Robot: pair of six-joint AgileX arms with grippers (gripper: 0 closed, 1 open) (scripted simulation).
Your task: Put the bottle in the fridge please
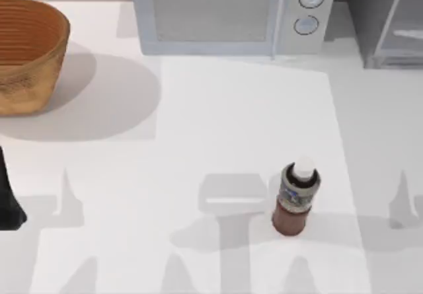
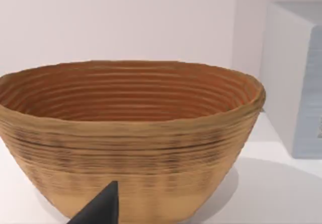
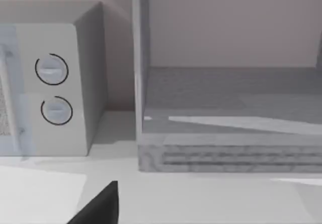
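While upright at table centre-right, small reddish-brown white-capped bottle [image 1: 296,198] ungrasped; tall dark-grey fridge [image 1: 386,20] at far right. Both grippers' finger state: cannot tell. Risk: toppling from off-centre approach.

Fridge [image 3: 229,133] stands on white table [image 3: 201,199], dark grey, light frame edge upright along side nearest microwave. Interior visible: grey floor, pale back wall, ribbed grille along base. Microwave [image 3: 50,88] just beside fridge, light grey, apart from it by narrow gap. Two round knobs [image 3: 52,69] on its panel, one above other. Dark fingertip [image 3: 100,206] of right gripper juts in nearer than fridge, over table.
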